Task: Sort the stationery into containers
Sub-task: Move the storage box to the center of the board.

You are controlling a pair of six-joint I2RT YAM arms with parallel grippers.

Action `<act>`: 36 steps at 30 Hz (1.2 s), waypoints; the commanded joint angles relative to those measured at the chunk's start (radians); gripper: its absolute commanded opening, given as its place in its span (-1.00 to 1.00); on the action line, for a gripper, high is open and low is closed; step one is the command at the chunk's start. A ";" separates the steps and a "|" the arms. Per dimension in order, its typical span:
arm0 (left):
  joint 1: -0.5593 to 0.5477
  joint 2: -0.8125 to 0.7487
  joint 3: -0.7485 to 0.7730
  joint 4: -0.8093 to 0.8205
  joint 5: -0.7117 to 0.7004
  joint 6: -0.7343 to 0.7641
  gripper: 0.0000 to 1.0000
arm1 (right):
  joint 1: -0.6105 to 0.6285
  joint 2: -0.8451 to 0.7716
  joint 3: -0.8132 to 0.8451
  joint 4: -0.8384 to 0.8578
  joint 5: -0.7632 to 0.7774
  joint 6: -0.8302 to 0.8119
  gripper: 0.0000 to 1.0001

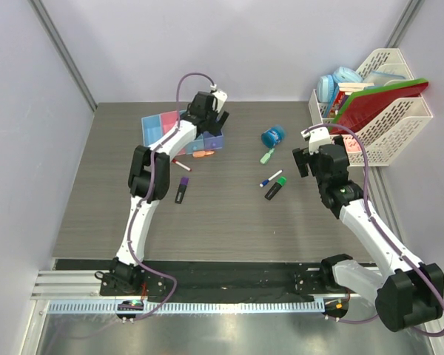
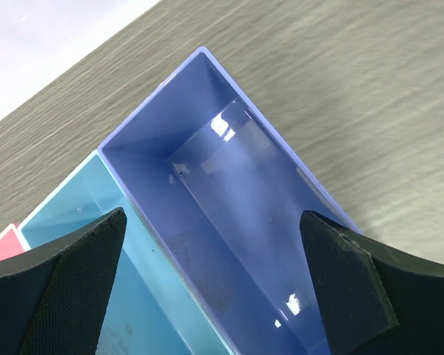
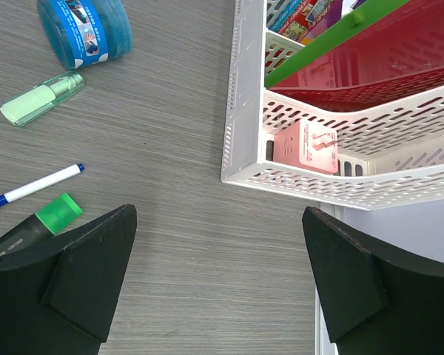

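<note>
The containers (image 1: 160, 126) stand in a row at the back left: light blue, pink, light blue (image 2: 74, 214), purple-blue (image 2: 237, 192). My left gripper (image 1: 211, 124) (image 2: 214, 285) hangs open and empty over the purple-blue bin, which holds nothing. Stationery lies on the table: an orange bit (image 1: 200, 154), a red-capped pen (image 1: 181, 164), a purple highlighter (image 1: 182, 190), a blue roll (image 1: 273, 137) (image 3: 85, 29), a pale-green bit (image 1: 267, 156) (image 3: 41, 100), a blue-capped pen (image 1: 271, 178) (image 3: 33, 185) and a green highlighter (image 1: 276, 187) (image 3: 37, 225). My right gripper (image 1: 305, 149) (image 3: 218, 285) is open over bare table, right of these items.
A white lattice file rack (image 1: 392, 118) (image 3: 281, 174) with red and green folders stands at the back right, close to my right gripper. The table's right edge runs just beside the rack.
</note>
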 commanded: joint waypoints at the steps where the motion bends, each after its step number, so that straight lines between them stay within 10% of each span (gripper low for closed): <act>1: -0.035 -0.017 -0.050 -0.065 0.022 0.050 1.00 | -0.001 -0.035 -0.005 0.032 0.000 -0.009 0.99; 25: -0.153 -0.072 -0.152 -0.114 0.030 0.021 1.00 | -0.003 -0.057 -0.010 0.025 -0.006 -0.007 0.99; 36: -0.138 0.127 0.149 -0.082 -0.127 0.198 0.99 | -0.001 -0.054 -0.010 0.024 -0.003 -0.007 0.99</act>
